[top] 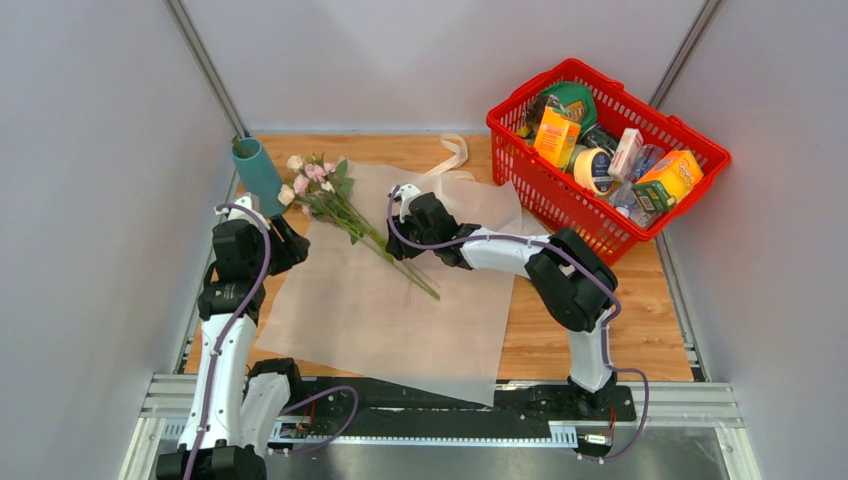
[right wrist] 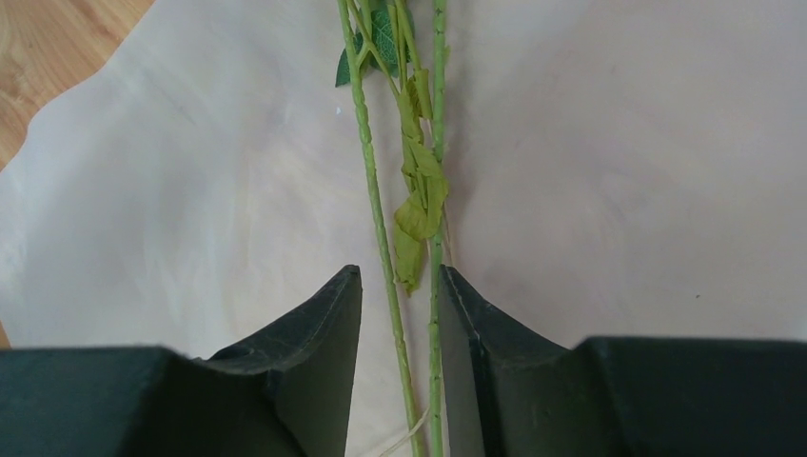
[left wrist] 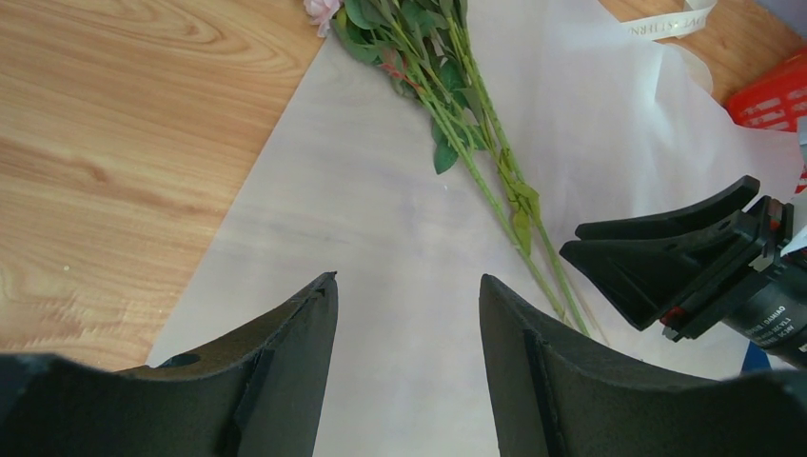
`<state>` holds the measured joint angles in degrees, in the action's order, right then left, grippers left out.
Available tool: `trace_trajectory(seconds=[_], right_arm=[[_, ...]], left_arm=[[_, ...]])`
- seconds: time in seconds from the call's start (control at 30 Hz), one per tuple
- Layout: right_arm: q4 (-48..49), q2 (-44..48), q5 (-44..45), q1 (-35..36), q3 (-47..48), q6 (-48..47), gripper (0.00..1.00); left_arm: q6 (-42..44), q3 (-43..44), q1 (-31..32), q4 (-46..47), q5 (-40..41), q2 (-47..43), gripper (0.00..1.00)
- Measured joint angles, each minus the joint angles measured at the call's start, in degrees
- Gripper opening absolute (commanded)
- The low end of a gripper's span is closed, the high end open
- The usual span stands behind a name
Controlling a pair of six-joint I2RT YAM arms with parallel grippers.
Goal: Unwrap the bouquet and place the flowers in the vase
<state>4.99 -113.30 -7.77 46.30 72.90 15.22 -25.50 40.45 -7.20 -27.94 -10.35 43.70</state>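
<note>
Two stems of the flowers (right wrist: 420, 211) run between the fingers of the right gripper (right wrist: 400, 278), whose jaws stand narrow around them; whether they pinch, I cannot tell. Blooms lie on the bare wood beside the vase (top: 258, 175). The left gripper (left wrist: 407, 281) is partly open above the paper.

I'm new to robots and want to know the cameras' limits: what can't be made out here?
Vase: top view, base hidden behind the left arm; standing or not, unclear.
Rose blooms: left wrist view, nearly all cut off by the top edge.
Stems: right wrist view, ends run off the bottom edge; whether the right gripper pinches them, unclear.
Packages in the red basket: top view, labels too small.
</note>
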Motion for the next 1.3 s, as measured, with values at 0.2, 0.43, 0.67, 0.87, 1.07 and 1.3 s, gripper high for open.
trace_trajectory(seconds=[0.2, 0.43, 0.67, 0.87, 1.07, 1.3], right_arm=[[-1.18, -0.94, 0.61, 0.00, 1.60, -2.58, 0.34], [-1.40, -5.14, 1.73, 0.00, 4.76, -5.18, 0.34], [-2.03, -6.58, 1.90, 0.00, 5.11, -5.99, 0.31], [-2.19, -6.71, 1.88, 0.00, 5.18, -6.14, 0.26], [-2.40, -7.61, 2.23, 0.00, 5.33, -6.10, 0.26], [-2.40, -7.63, 3.10, 0.00, 5.62, -5.42, 0.06]], left_arm=[[-0.15, 0.00, 0.00, 0.00, -0.55, 0.09, 0.64], [-0.20, 0.00, 0.00, -0.02, -0.59, 0.13, 0.64], [-0.22, 0.00, 0.00, -0.07, -0.59, 0.39, 0.64], [-0.22, 0.00, 0.00, -0.07, -0.59, 0.39, 0.64], [-0.24, 0.00, 0.00, -0.04, -0.59, 0.39, 0.64], [-0.24, 0.00, 0.00, -0.09, -0.59, 0.35, 0.64]])
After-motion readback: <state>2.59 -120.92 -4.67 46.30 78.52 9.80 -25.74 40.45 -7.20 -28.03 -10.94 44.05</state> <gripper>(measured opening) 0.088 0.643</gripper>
